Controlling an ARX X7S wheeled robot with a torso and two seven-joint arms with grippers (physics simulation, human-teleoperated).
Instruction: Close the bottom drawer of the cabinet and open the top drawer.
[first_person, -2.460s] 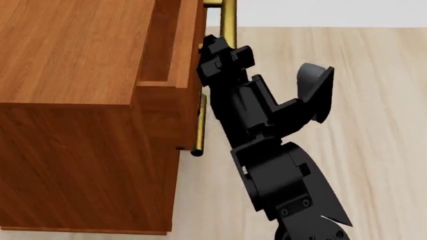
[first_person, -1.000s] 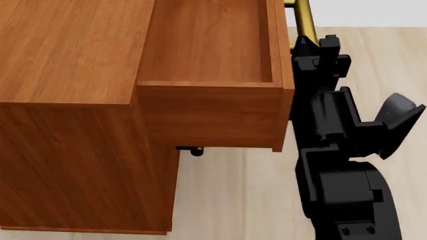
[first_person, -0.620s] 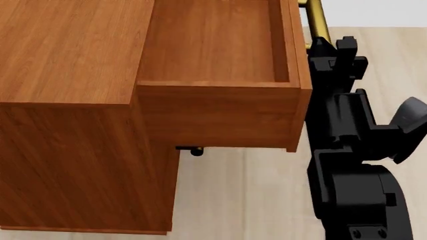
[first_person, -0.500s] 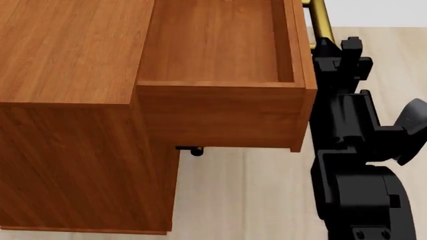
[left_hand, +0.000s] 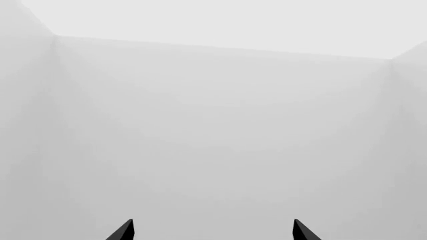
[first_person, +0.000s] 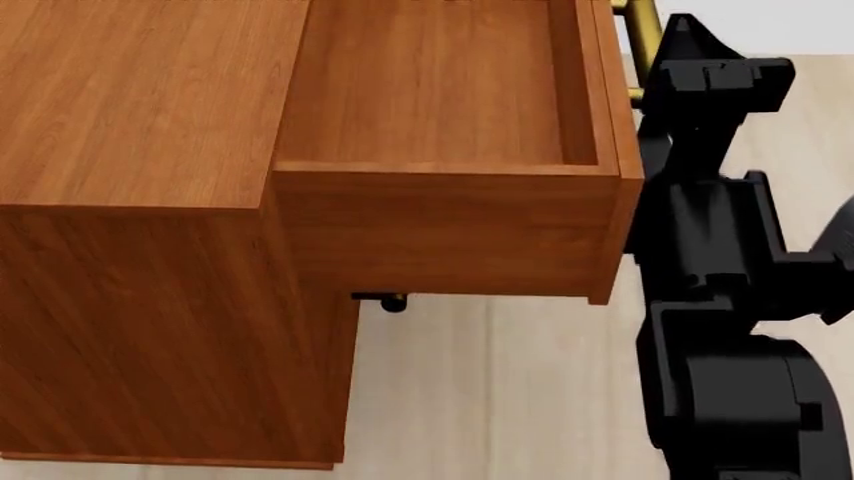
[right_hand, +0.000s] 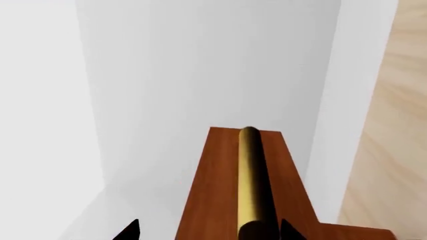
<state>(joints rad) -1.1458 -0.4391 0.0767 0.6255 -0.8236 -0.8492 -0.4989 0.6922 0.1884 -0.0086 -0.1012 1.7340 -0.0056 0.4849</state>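
The reddish-brown cabinet (first_person: 147, 200) fills the left of the head view. Its top drawer (first_person: 441, 210) is pulled far out and is empty inside. The drawer's brass bar handle (first_person: 642, 35) shows at the top right and runs down the middle of the right wrist view (right_hand: 250, 175). My right gripper (first_person: 674, 65) is at that handle; in the right wrist view its (right_hand: 210, 231) fingertips stand wide apart with the bar's end between them, nearer one finger. The bottom drawer is hidden under the open top drawer. My left gripper (left_hand: 213, 231) is open and faces a bare white wall.
The end of a lower drawer's brass handle (first_person: 391, 301) pokes out under the top drawer; I cannot tell which tier it belongs to. Pale wood floor (first_person: 507, 400) lies in front of the cabinet. My black right arm (first_person: 721, 330) stands close beside the drawer front.
The top drawer has slid far out of the cabinet, pulled by my right gripper on its handle. Now the gripper's fingers stand apart at the bar's near end.
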